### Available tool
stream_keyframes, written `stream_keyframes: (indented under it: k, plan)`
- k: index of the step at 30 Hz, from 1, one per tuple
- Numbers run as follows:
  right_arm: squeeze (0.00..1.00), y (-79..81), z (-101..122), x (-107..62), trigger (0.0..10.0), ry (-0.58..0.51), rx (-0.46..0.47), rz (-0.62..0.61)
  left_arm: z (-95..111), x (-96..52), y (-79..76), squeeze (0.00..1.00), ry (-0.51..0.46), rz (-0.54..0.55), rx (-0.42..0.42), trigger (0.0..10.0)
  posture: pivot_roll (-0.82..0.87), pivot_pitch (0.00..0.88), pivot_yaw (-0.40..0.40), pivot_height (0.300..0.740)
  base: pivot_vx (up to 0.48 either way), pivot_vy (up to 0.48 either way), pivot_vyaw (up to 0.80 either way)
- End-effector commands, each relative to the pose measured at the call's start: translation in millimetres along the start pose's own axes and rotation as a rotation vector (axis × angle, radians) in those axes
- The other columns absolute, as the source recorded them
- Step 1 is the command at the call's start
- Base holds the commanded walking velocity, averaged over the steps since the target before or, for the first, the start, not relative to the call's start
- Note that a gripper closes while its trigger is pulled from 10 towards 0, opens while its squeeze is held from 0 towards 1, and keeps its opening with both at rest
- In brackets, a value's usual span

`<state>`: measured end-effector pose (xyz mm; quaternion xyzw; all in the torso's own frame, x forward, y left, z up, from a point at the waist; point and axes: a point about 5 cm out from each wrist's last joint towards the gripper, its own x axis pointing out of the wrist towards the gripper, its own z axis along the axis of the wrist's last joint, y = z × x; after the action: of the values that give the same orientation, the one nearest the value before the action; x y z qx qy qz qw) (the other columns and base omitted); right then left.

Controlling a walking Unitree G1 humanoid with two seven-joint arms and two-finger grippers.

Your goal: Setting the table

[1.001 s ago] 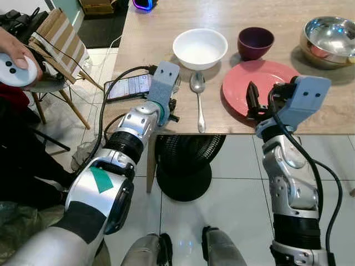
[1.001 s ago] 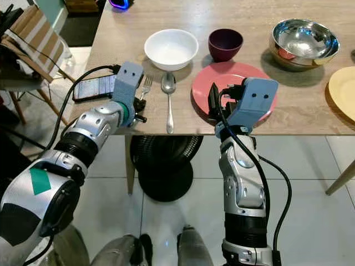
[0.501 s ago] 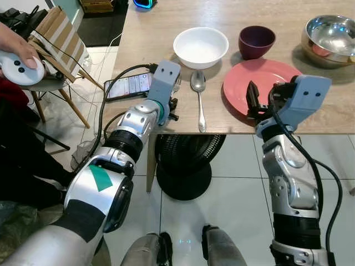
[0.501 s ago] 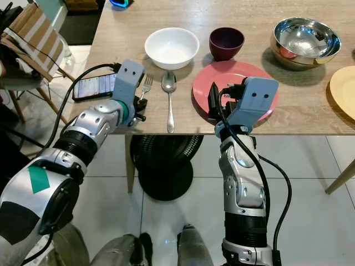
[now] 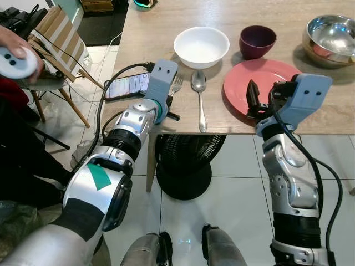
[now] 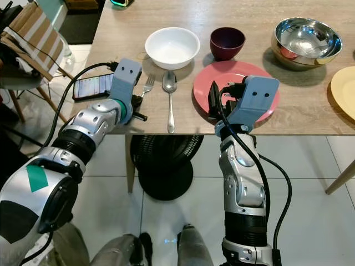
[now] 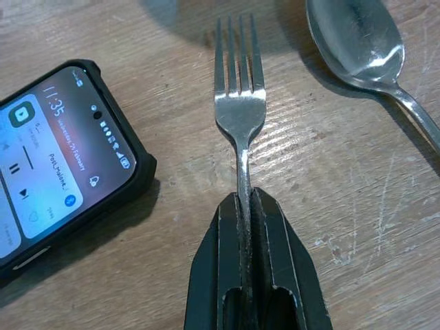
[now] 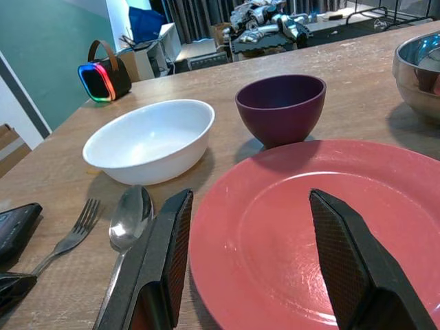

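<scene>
A silver fork (image 7: 240,117) lies on the wooden table (image 5: 166,33) between a black phone (image 7: 55,165) and a spoon (image 5: 198,94). My left gripper (image 7: 247,201) is shut on the fork's handle, with the tines (image 5: 176,84) pointing away from the table's near edge. A white bowl (image 5: 201,46) stands beyond the spoon, and a purple bowl (image 5: 257,40) stands to its right. My right gripper (image 8: 249,198) is open over the near left rim of the pink plate (image 5: 266,77), with nothing between its fingers.
A steel bowl (image 5: 331,34) sits at the far right, and a yellow plate (image 6: 345,91) lies at the right edge. A lit speaker (image 8: 105,79) stands at the table's far side. A black fan (image 5: 186,166) stands under the table. A person's hand holding a controller (image 5: 16,55) is at left, beside a chair (image 5: 55,50).
My left wrist has shifted slightly left, so the fork's tines now show beside the spoon. The person's hand has moved a little. The right arm has stayed still.
</scene>
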<state>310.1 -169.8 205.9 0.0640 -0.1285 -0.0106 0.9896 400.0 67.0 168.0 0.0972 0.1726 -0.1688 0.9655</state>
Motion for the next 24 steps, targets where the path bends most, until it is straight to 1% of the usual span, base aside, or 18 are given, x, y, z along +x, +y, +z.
stream_keyframes:
  k: [1,2,3,4,5,8,12,13,14,15,16,17,20,21,24]
  plan:
    - [0.00,-0.4,-2.5,-0.5,10.0,0.012,0.004,-0.004,-53.6,0.3,1.2,0.00,0.171,0.063,-0.003,10.0,-0.06,0.192,0.166,0.740,0.000,0.000,0.00]
    - [0.00,-0.4,-2.5,-0.5,10.0,0.012,0.004,-0.004,-53.6,0.3,1.2,0.00,0.171,0.063,-0.003,10.0,-0.06,0.192,0.166,0.740,0.000,0.000,0.00]
    - [0.00,0.1,-2.2,-0.2,10.0,0.011,0.006,-0.001,-45.6,0.9,1.0,0.00,0.123,0.096,-0.032,10.0,-0.06,0.192,0.166,0.740,0.000,0.000,0.00]
    - [0.00,1.4,-1.9,0.7,10.0,0.008,0.009,0.004,-36.5,0.9,-0.9,0.00,0.077,0.147,-0.114,10.0,-0.06,0.189,0.163,0.740,0.000,0.000,0.00]
    - [0.00,1.4,-1.9,0.7,10.0,0.008,0.009,0.004,-36.5,0.9,-0.9,0.00,0.077,0.147,-0.114,10.0,-0.06,0.189,0.163,0.740,0.000,0.000,0.00]
    - [0.00,2.5,-1.7,1.6,10.0,0.007,0.011,0.010,-30.9,0.3,-2.8,0.00,0.050,0.171,-0.156,10.0,-0.06,0.186,0.159,0.740,0.000,0.000,0.00]
    - [0.00,2.9,-1.6,1.8,10.0,0.007,0.012,0.012,-29.8,0.1,-3.1,0.00,0.044,0.175,-0.161,10.0,-0.06,0.186,0.159,0.740,0.000,0.000,0.00]
    - [0.00,3.6,-1.6,2.4,10.0,0.006,0.013,0.016,-22.3,-0.7,-6.3,0.00,-0.013,0.155,-0.174,10.0,-0.06,0.183,0.154,0.740,0.000,0.000,0.00]
    - [0.00,3.6,-1.6,2.4,10.0,0.006,0.013,0.016,-22.3,-0.7,-6.3,0.00,-0.013,0.155,-0.174,10.0,-0.06,0.183,0.154,0.740,0.000,0.000,0.00]
    - [0.00,4.6,-1.6,3.5,10.0,0.005,0.014,0.021,-10.8,-2.8,-13.0,0.00,-0.109,0.089,-0.192,10.0,-0.05,0.173,0.148,0.740,0.000,0.000,0.00]
    - [0.00,5.7,-1.2,4.4,10.0,0.003,0.015,0.026,0.2,-6.4,-18.8,0.00,-0.207,0.028,-0.177,10.0,-0.05,0.173,0.148,0.740,0.000,0.000,0.00]
    - [0.00,6.3,-1.1,5.2,10.0,0.002,0.016,0.028,6.9,-9.0,-22.9,0.00,-0.272,-0.011,-0.162,10.0,-0.06,0.168,0.147,0.740,0.000,0.000,0.00]
    - [0.00,6.3,-1.1,5.2,10.0,0.002,0.016,0.028,6.9,-9.0,-22.9,0.00,-0.272,-0.011,-0.162,10.0,-0.06,0.168,0.147,0.740,0.000,0.000,0.00]
    - [0.00,6.7,-0.7,5.9,10.0,0.000,0.016,0.030,9.8,-10.0,-25.5,0.00,-0.299,-0.039,-0.147,10.0,-0.06,0.167,0.148,0.740,0.000,0.000,0.00]
    - [0.00,6.4,0.5,6.8,10.0,-0.006,0.015,0.030,13.3,-9.7,-28.9,0.00,-0.316,-0.075,-0.133,10.0,-0.06,0.160,0.153,0.740,0.000,0.000,0.00]
